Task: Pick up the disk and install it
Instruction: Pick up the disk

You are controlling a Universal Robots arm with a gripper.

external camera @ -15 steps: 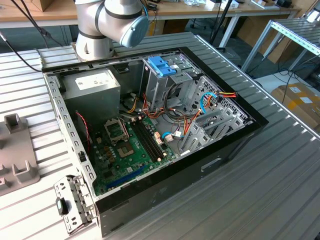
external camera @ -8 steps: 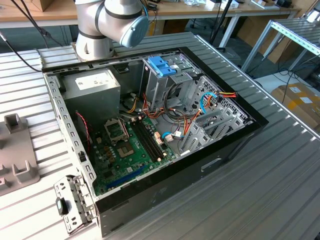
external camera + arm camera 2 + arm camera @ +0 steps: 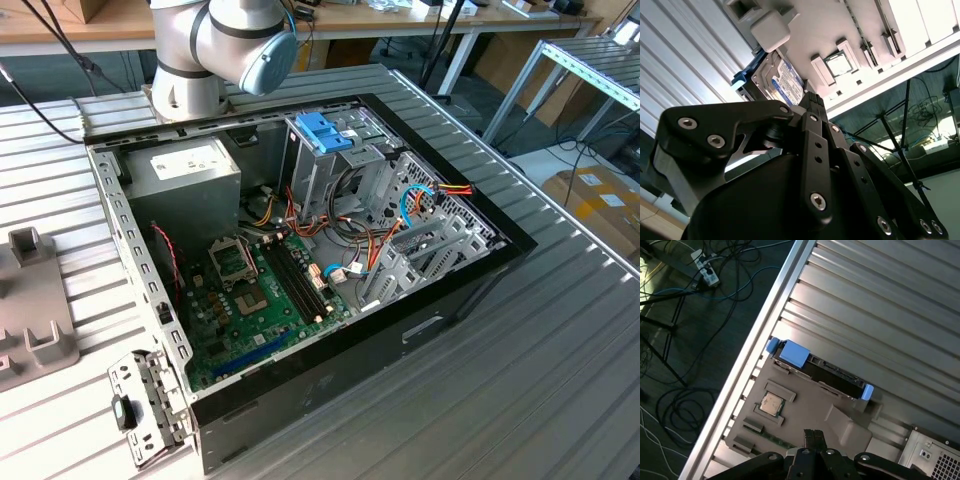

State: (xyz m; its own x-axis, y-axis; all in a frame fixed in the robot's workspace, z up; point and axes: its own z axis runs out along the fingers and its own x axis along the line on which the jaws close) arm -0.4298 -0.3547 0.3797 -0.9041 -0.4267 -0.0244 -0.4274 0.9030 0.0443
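The disk (image 3: 832, 374) is a dark flat drive in a light blue carrier. It rests along one edge of a grey fixture plate (image 3: 805, 412) on the ribbed metal table. In the second wrist view the disk (image 3: 785, 85) shows its labelled face. My gripper (image 3: 813, 436) hovers over the fixture plate, a short way from the disk and not touching it. Its black fingertips (image 3: 811, 100) stand together, shut, with nothing between them.
The open computer case (image 3: 480, 270) lies on the table, with a darker blue latch piece (image 3: 325, 130) on its metal drive cage. A processor chip (image 3: 772, 404) sits in the fixture. The table edge (image 3: 757, 347) drops to a floor with cables (image 3: 700, 295). The arm's base (image 3: 195, 70) stands behind the case.
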